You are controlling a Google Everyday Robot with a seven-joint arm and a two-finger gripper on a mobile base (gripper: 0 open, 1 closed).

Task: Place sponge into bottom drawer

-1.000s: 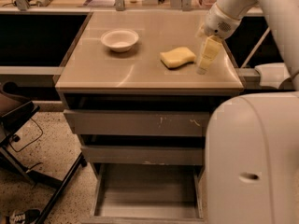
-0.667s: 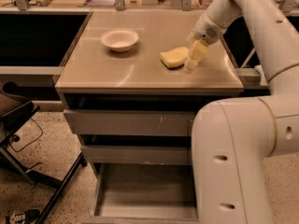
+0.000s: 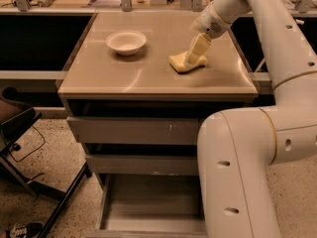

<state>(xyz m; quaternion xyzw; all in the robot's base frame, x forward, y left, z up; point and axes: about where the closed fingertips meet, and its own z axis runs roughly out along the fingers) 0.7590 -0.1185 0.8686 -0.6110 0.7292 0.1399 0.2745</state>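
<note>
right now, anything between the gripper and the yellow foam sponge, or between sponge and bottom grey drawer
Nothing visible. The gripper is at the yellow foam sponge. The bottom grey drawer stands open, though the robot's arm hides its right part.

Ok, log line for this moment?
gripper: at sponge | sponge: resting on countertop, right of bowl | bottom drawer: open, sponge not inside

On the surface (image 3: 124, 78): a white bowl (image 3: 126, 42) toward the back-left corner, the sponge (image 3: 179, 64) nearer the right edge, the gripper (image 3: 196, 53) at the sponge.
</note>
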